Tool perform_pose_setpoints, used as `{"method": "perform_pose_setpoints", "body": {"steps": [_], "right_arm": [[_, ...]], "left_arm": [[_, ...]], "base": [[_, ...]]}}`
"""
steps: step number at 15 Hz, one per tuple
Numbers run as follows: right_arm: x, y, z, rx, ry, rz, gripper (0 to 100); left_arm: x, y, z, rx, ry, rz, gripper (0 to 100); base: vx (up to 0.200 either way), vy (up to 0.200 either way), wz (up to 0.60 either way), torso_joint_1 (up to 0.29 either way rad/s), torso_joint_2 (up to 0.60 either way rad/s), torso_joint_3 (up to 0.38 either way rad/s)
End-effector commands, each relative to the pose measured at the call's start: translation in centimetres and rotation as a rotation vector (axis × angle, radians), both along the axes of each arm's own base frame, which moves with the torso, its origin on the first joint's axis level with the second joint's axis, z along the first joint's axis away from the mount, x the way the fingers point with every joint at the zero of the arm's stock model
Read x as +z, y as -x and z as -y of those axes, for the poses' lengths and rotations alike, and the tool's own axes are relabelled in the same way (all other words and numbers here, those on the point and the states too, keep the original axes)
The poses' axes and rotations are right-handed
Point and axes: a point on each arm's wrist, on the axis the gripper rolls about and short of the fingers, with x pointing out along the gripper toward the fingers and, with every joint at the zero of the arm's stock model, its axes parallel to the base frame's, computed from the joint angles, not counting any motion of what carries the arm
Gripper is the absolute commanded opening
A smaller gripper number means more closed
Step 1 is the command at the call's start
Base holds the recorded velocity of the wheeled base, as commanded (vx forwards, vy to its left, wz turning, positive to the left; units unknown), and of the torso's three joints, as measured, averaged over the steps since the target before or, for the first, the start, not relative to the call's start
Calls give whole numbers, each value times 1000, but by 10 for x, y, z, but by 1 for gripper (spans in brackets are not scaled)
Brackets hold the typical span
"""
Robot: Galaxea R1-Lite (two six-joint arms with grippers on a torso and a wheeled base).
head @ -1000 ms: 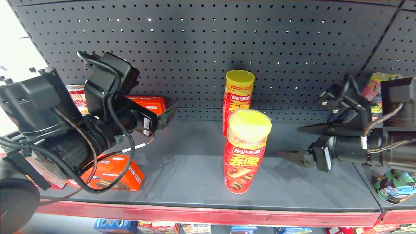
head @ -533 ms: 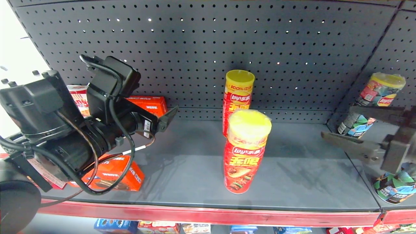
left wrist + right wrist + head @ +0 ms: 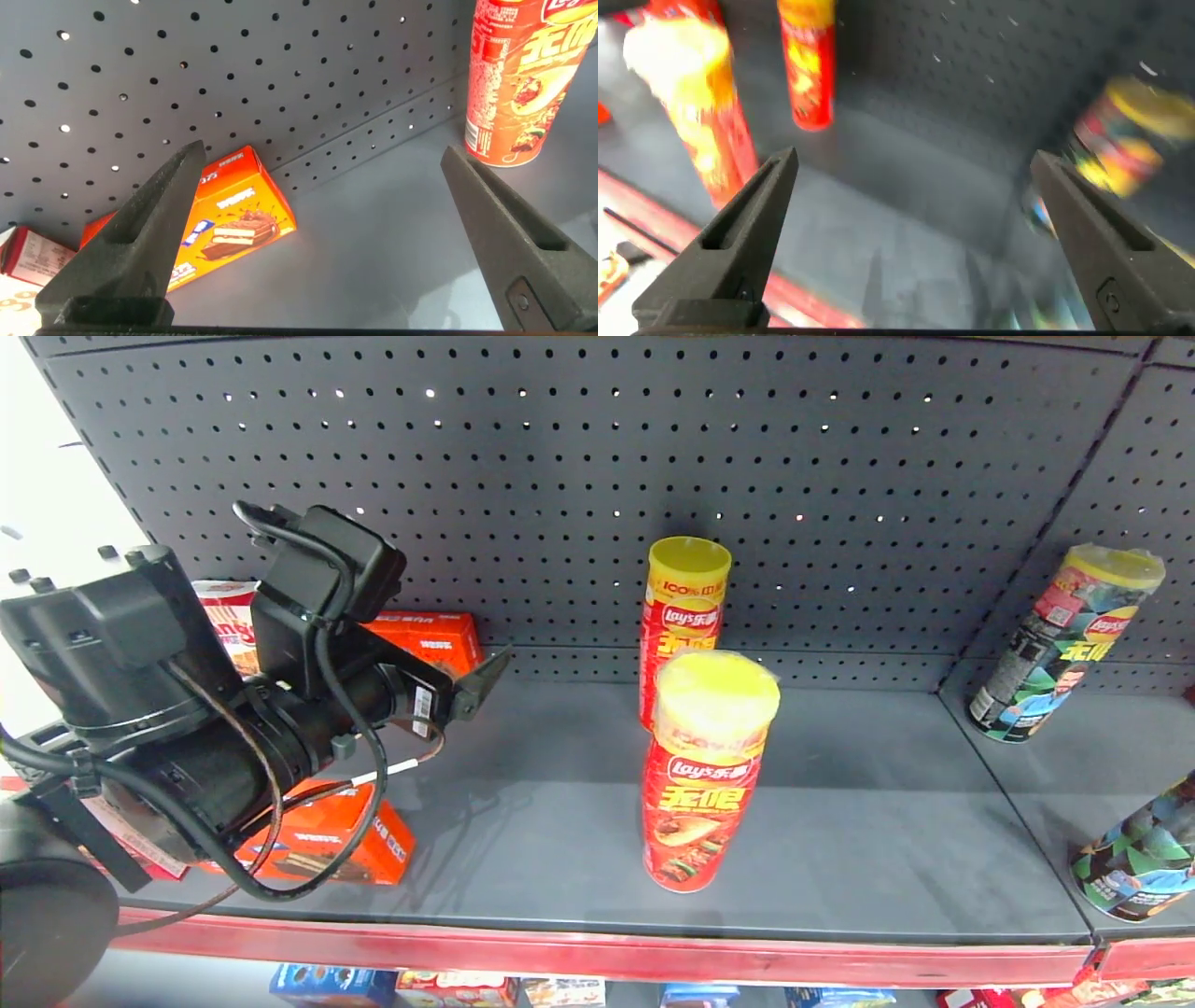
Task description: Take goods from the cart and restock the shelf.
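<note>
Fingers of the left gripper (image 3: 322,157) are spread wide, and nothing is held between them. The gripper is held above the left part of the dark grey metal shelf board (image 3: 523,821) and is pointed toward the perforated dark back wall (image 3: 560,476). Beyond its tips a flat orange cardboard box (image 3: 234,210) is seen by the wall. A second orange cardboard box (image 3: 327,835) lies below the arm, near the red front strip (image 3: 597,952) of the shelf.

The right gripper (image 3: 915,159) is also opened wide and is empty, with the shelf seen ahead of it.

In the middle of the board two tall red cylindrical chip cans with yellow lids are standing upright, one behind the other. The front can (image 3: 709,775) is near the edge and the rear can (image 3: 684,616) is close to the wall. On the neighbouring board at the right, a dark green-patterned can (image 3: 1060,644) stands by the wall. Another dark can (image 3: 1134,863) is placed near the front edge.
</note>
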Motion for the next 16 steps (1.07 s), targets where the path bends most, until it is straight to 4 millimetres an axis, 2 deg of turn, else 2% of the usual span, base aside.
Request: {"method": "perform_pose_setpoints", "body": {"steps": [1,3,4,6,7,10,12,16], "right_arm": [[-39,58,30,-29,-29,47,100],[-81,69,36,-25,-33,24,100],[-110,73,38,-25,-69,9,100],[-144,77,39,-36,-85,10,100],[-156,73,37,-47,-75,-26,100],[-180,65,33,-52,-48,-107,100],[-182,65,32,-91,-54,-107,100],[-180,58,24,-376,-113,-228,100]], "left_arm": [[0,0,0,0,1,1,100],[0,0,0,0,1,1,100],[-1,0,0,0,-1,-2,100],[-5,2,-1,0,-8,-15,100],[-5,2,-1,0,-8,-15,100],[-4,3,0,-6,-6,-13,100],[-5,3,1,-9,-8,-14,100],[-2,3,3,-16,-7,-4,100]], "base": [[0,0,0,0,0,0],[0,0,0,0,0,0],[0,0,0,0,0,0],[0,0,0,0,0,0],[0,0,0,0,0,0],[0,0,0,0,0,0],[0,0,0,0,0,0],[0,0,0,0,0,0]]}}
